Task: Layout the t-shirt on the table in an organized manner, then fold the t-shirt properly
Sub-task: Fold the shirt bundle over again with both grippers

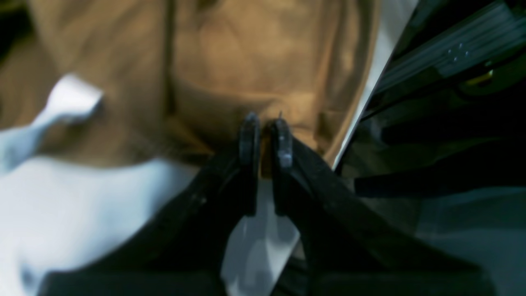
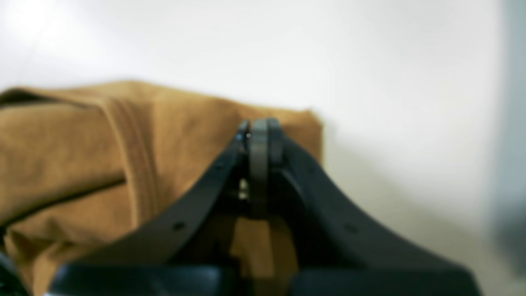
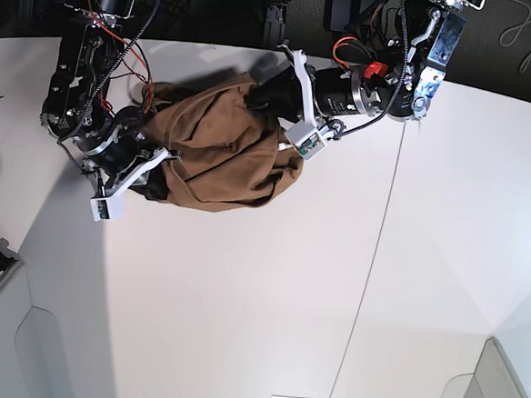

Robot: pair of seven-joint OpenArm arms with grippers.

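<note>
Both grippers – left gripper [image 1: 266, 137], right gripper [image 2: 259, 139] – clamp bunched t-shirt [image 3: 223, 155]

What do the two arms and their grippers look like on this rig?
The left gripper and the right gripper have matte black, tapering fingers with small holes along them. In the base view both arms are black and metal, with exposed red and black wiring and a white camera mount at each wrist.

1. You will find no readable text, brand, number or sign in any of the three views.
2. The t-shirt [image 3: 223, 155] shows you plain tan cloth with no print.
3. The table [image 3: 238, 325] carries no markings you can read.
</note>
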